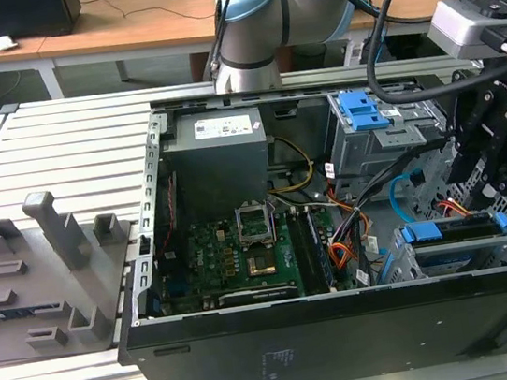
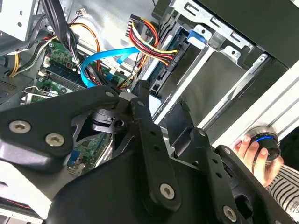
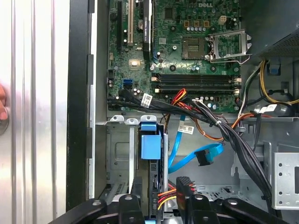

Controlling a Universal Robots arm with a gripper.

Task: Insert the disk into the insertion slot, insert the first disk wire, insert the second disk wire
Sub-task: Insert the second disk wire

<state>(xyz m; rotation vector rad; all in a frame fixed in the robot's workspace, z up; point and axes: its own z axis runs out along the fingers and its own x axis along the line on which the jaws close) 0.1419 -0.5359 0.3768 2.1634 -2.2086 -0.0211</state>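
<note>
The disk (image 2: pixel 205 88) stands on its edge in the insertion slot (image 2: pixel 224 32), the low silver cage at the exterior view's right, with its blue tabs (image 1: pixel 420 233) showing. My gripper (image 3: pixel 163 205) hovers open over the disk's rear edge. The first disk wire (image 2: pixel 149 44), red, orange and yellow strands, ends in a dark plug (image 3: pixel 184 186) at that edge, close beside one finger (image 3: pixel 196 205). I cannot tell whether the plug is seated. The second disk wire (image 3: pixel 187 149), a light blue cable, loops freely inside the case, its dark plug (image 3: pixel 205 158) lying unconnected.
The taller grey cage with a blue latch (image 1: pixel 360 109) stands behind the slot. Thick black cables (image 3: pixel 233 140) cross between the motherboard (image 3: pixel 187 51) and the cages. A person's hand (image 2: pixel 254 151) rests on a blue-lit round button outside the case. A grey fixture (image 1: pixel 47 266) sits on the table at the exterior view's left.
</note>
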